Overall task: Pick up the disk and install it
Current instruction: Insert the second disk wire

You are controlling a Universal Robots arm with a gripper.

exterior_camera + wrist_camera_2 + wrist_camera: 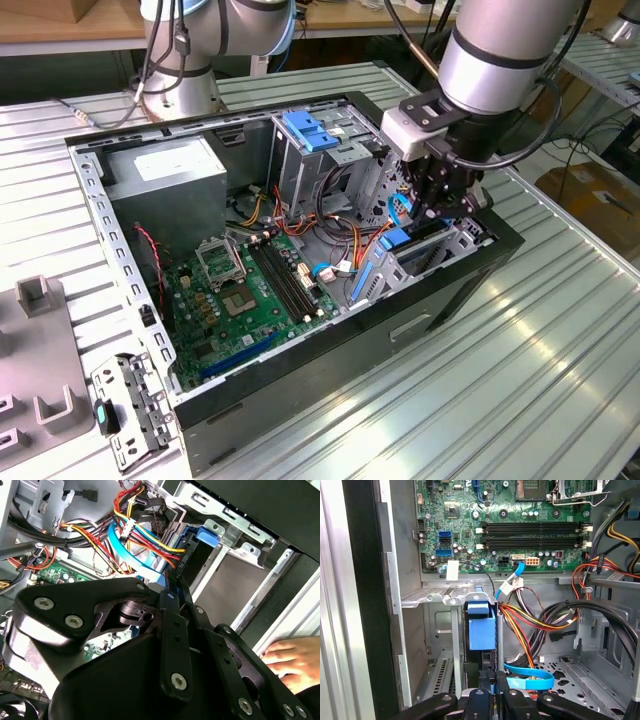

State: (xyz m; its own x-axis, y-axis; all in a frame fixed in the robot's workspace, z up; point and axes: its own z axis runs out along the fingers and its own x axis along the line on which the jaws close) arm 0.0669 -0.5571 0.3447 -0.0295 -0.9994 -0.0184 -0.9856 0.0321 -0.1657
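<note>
The grey arm (500,50) reaches down from the upper part of the exterior view, its wrist pointing steeply downward and the black gripper (440,195) hanging below it. In the first wrist view the gripper (492,690) has its two fingers drawn close together (almost no gap between the tips). In the second wrist view the black linkages fan out from the gripper (172,587), and a person's hand (290,660) lies at the frame's edge.
</note>
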